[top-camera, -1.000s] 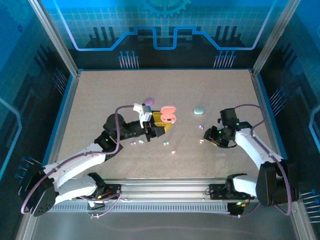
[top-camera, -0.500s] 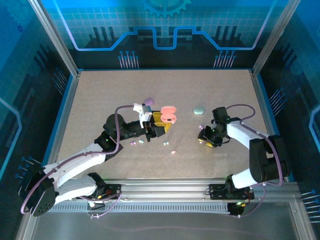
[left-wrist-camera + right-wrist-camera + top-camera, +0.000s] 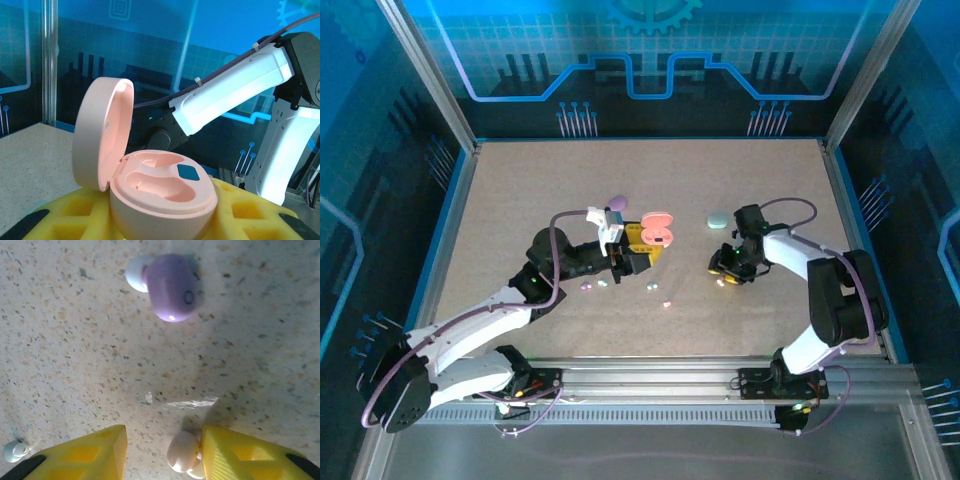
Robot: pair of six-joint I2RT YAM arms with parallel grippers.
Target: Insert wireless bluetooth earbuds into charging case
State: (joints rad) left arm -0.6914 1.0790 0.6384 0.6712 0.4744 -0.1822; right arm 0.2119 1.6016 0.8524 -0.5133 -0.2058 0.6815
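Speckled tabletop (image 3: pixel 520 200) is carrying the loose things. High above it the left gripper (image 3: pixel 638 250) is clamping the open pink case (image 3: pixel 160 195), whose two sockets are lying empty. The right gripper (image 3: pixel 164 436), the nearer one, is hanging spread around a pink earbud (image 3: pixel 182 451). That bud is touching the finger on the wrist view's right, its long axis seemingly along it. Three cases are showing, counting the mint case (image 3: pixel 719 220) and purple case (image 3: pixel 615 202). One purple earbud (image 3: pixel 172 287) is lying ahead and one mint earbud (image 3: pixel 12 450) off to the side.

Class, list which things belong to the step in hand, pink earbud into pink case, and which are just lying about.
In use: pink case, pink earbud.
Lying about: purple earbud, mint earbud, purple case, mint case.
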